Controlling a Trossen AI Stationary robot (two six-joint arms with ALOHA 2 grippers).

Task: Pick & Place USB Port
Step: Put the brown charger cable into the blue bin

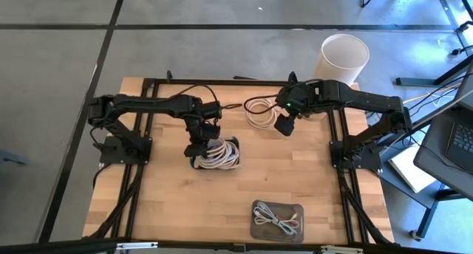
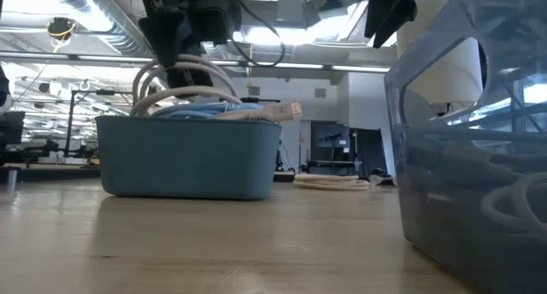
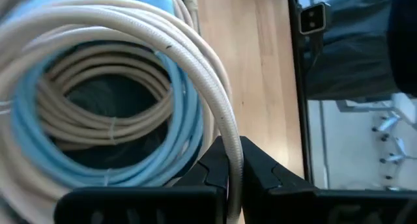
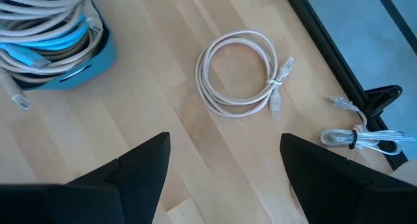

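A blue bin (image 1: 219, 164) (image 2: 188, 157) stands mid-table, filled with coiled cream and light-blue cables (image 3: 98, 113). My left gripper (image 1: 198, 149) (image 3: 233, 160) is over the bin's left side, shut on a cream cable coil (image 2: 184, 76). My right gripper (image 1: 284, 126) (image 4: 221, 178) is open and empty, above the table beside a loose white cable coil (image 1: 258, 112) (image 4: 238, 71) that lies flat on the wood. A USB plug (image 2: 286, 111) sticks out over the bin's rim. My left gripper pinches one strand of the cream coil's loop (image 3: 229, 136) between its two fingers, which come from above and lie across the strand. The loop arches up to the fingers (image 2: 171, 67), and the coil's lower part rests on the other cables in the bin.
A clear tray (image 1: 277, 218) (image 2: 479, 157) holding a bundled cable stands near the front edge. A silvery tied cable (image 4: 358, 138) lies by the black frame rail (image 1: 336, 136) on the right. A white bucket (image 1: 342, 58) stands behind the table.
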